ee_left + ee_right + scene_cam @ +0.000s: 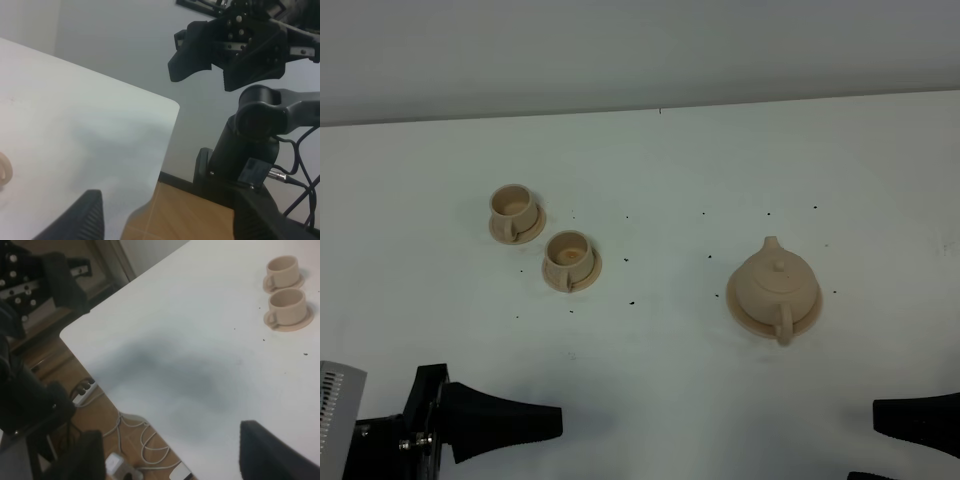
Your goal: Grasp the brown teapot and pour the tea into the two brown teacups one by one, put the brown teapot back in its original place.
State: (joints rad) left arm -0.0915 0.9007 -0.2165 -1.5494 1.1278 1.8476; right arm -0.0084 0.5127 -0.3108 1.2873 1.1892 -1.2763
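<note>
The brown teapot (775, 285) sits well beyond the right gripper (177, 455), which gapes wide and empty, like the left gripper (170, 220). Squat, seemingly smooth pale clay with a knobbed lid, it rests on its round saucer (740, 312), spout pointing away, loop handle nearward.

Bright, even light; soft shadows, slight blur.

I can read no text, brand or number anywhere here. A small tag (253, 171) on the right arm (260, 117) is too blurred to read.
</note>
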